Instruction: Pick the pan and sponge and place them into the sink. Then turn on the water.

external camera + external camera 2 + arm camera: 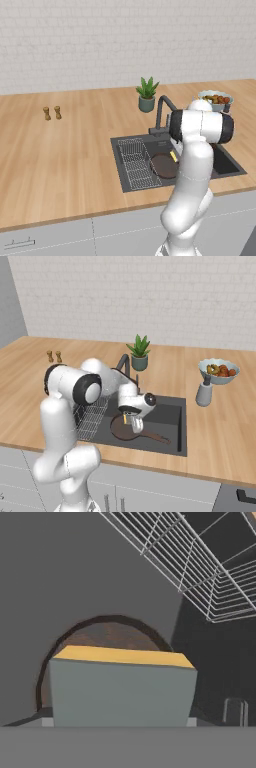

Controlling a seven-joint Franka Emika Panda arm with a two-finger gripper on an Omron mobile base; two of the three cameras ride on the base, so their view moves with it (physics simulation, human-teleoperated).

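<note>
From the left base view, the pan (164, 166) is already sitting on the floor of the sink (125, 172), right next to the wire rack (136, 162), and there's a sliver of yellow sponge (173, 156) poking out just above it beside the arm. The faucet (162, 112) stands behind the basin, with a potted plant (147, 94) and a fruit bowl (215, 99) further back on the desk (60, 155). From the right base view, the hand (136, 428) hangs low inside the sink, right over the pan, whose handle (155, 436) points to the right in this view. In the hand view, the sponge fills the near field, grey-green face toward the camera and yellow edge on top, so the hand looks clamped on it, with the pan's rim curving behind.
</note>
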